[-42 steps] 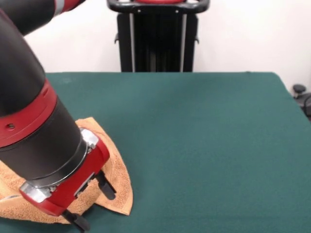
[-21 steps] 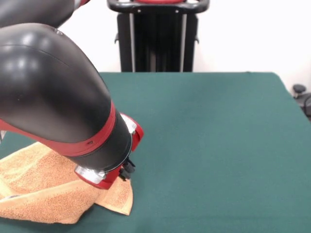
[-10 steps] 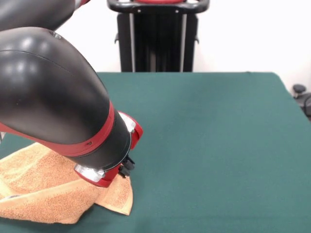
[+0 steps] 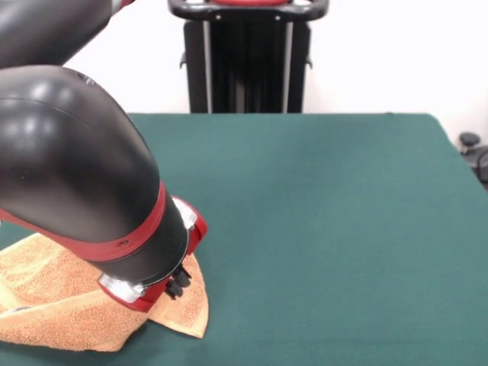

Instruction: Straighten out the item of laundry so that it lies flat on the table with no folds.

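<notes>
The item of laundry point(image 4: 53, 305) is an orange-tan terry towel at the near left corner of the table point(image 4: 328, 229). It lies bunched, with a thick folded edge along its near side and a pointed corner point(image 4: 191, 320) sticking out to the right. My gripper point(image 4: 179, 284) hangs just above that corner, mostly hidden behind the big black and red wrist point(image 4: 84, 191). Only a dark bit shows under the red collar, too little to read its state. The arm covers the towel's far part.
The dark green table top stretches to the right and far side of the towel. A black stand point(image 4: 248, 61) rises behind the far edge against a white wall. A dark object point(image 4: 474, 152) sits past the right edge.
Two seconds ago the wrist pointed toward the camera low over the towel. It has since turned, and over the last second it has shifted left and down over the towel's right corner.
</notes>
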